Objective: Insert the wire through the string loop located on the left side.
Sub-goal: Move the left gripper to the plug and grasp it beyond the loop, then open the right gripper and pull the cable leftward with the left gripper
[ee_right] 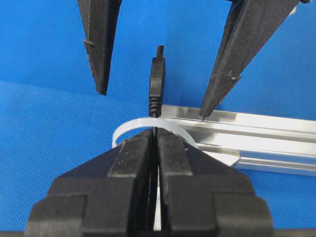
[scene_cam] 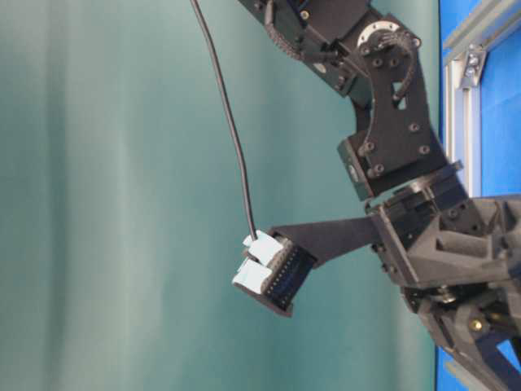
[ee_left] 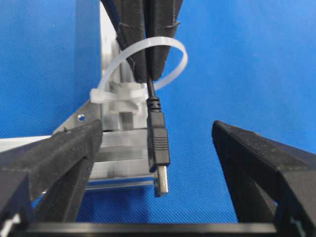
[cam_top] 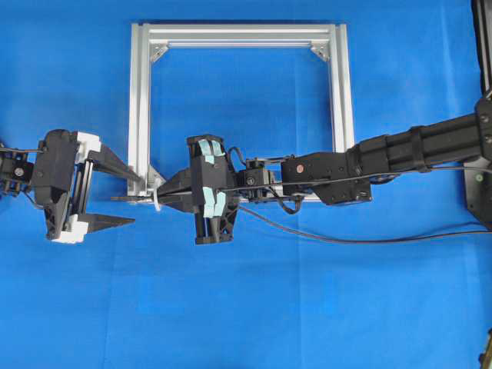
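The right hand (ee_right: 154, 143) is pressed together on the wire (ee_right: 154, 126), pinching it just behind the plug (ee_right: 156, 79). Holding it that close to the tip keeps the limp wire stiff enough to steer, so the plug points straight ahead instead of drooping. In the right wrist view the plug already stands past the string loop (ee_right: 143, 124), with the white band arching over the fingertips of the pinching hand; the left wrist view agrees, showing the wire coming out through the ring (ee_left: 148, 59) and the plug (ee_left: 158, 148) hanging on the near side. So the tip looks threaded, and the remaining wire trails behind the right arm across the blue tabletop (cam_top: 246, 307).

The left hand (cam_top: 127, 198) is spread wide, its two fingers (ee_left: 54, 153) standing to either side of the plug without touching it. That placement reads as a waiting catch: jaws open around the tip, ready to close on it so the right hand can let go and the wire be drawn on through.

The loop is tied to the lower left corner of the silver frame (cam_top: 141, 92), next to a corner bracket (ee_left: 81, 116), so it is anchored while the wire passes through. The frame lies flat on the tabletop, which gives both hands a level approach from opposite sides.

My judgement is that the next move calls for the left hand to close squarely on the plug body rather than the thin wire.
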`<state>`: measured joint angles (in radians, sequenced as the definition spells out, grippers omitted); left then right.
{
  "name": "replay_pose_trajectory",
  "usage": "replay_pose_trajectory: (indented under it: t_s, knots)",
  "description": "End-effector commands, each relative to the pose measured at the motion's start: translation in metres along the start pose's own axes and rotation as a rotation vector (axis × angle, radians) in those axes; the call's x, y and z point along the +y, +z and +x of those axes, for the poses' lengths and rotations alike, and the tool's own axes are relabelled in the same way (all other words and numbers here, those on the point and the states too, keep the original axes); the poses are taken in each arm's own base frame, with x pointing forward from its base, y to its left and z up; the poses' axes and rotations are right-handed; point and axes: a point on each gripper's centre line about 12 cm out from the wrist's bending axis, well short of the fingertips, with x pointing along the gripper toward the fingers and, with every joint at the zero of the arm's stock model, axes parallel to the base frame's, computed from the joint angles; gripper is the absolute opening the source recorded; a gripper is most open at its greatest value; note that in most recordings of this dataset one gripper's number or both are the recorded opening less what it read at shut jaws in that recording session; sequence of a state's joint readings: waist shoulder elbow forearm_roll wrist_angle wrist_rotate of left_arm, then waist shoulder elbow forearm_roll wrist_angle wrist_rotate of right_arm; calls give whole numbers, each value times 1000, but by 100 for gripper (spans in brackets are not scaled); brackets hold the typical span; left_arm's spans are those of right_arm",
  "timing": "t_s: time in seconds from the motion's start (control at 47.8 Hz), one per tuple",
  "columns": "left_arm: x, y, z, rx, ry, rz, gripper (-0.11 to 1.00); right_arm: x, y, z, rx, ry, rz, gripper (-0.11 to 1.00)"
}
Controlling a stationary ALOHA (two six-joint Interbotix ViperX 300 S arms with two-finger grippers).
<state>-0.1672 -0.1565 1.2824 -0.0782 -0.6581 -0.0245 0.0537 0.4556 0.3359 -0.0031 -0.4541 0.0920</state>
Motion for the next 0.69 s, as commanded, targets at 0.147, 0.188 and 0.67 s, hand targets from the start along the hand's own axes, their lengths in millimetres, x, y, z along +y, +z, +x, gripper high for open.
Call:
replay_pose_trajectory:
  t_s: [0.147,0.188,0.67]
  knots:
    - [2,6,1,-23,6,-5,85,2,17,-2,-46,4,-2,0]
    - [2,6,1,-23,6,-5,83,1,17,-2,-43,3,-2,0]
    - [6,7,1,-25,23,-24,8,1,17,-1,-44,4,-2,0]
